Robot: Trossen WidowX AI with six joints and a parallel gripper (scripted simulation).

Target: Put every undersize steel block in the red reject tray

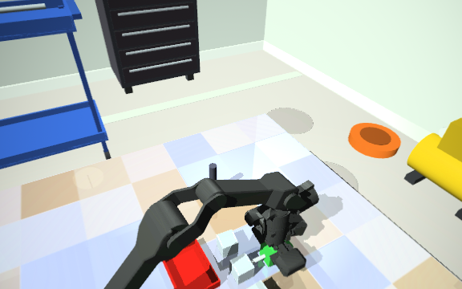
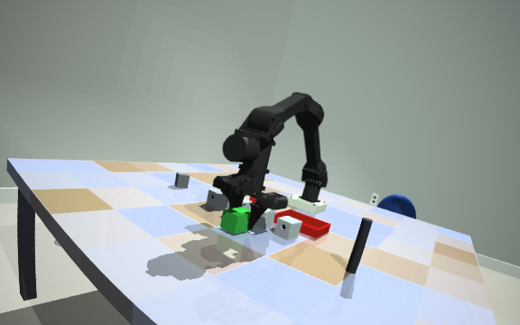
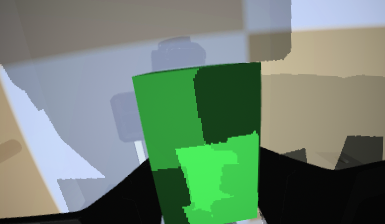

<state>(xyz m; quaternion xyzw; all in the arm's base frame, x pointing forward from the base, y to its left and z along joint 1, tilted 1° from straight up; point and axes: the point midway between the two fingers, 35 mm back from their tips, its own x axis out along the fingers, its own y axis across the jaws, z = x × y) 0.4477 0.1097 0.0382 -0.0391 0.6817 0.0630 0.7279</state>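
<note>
Black parallel-jaw gripper [image 1: 272,254] [image 2: 243,216]: fingers closed on the green block-shaped handle of the GO gauge [image 1: 268,255] [image 2: 235,220] [image 3: 205,145]. Its pale pin points towards a light grey steel block [image 1: 242,269] near the fingers (insertion depth unclear). Red open tray [image 1: 191,266] [image 2: 305,224]: beyond that block from the fingers.

At the lower centre of the top view, the green gauge [image 1: 268,254] [image 2: 236,220] [image 3: 203,110] is showing smooth, plastic-looking faces, while its pin [image 1: 258,259] is looking like pale metal. Nearby, a steel block [image 1: 242,269] [image 2: 288,227] is presenting smooth, light grey sides. The red tray [image 1: 191,262] [image 2: 316,231] is looking like smooth plastic. Across the exterior view's lower half, the glossy tabletop [image 1: 50,257] [image 2: 224,289] is giving back soft reflections. At upper left of the top view, the cabinet's drawer handles [image 1: 156,30] are looking metallic.
</note>
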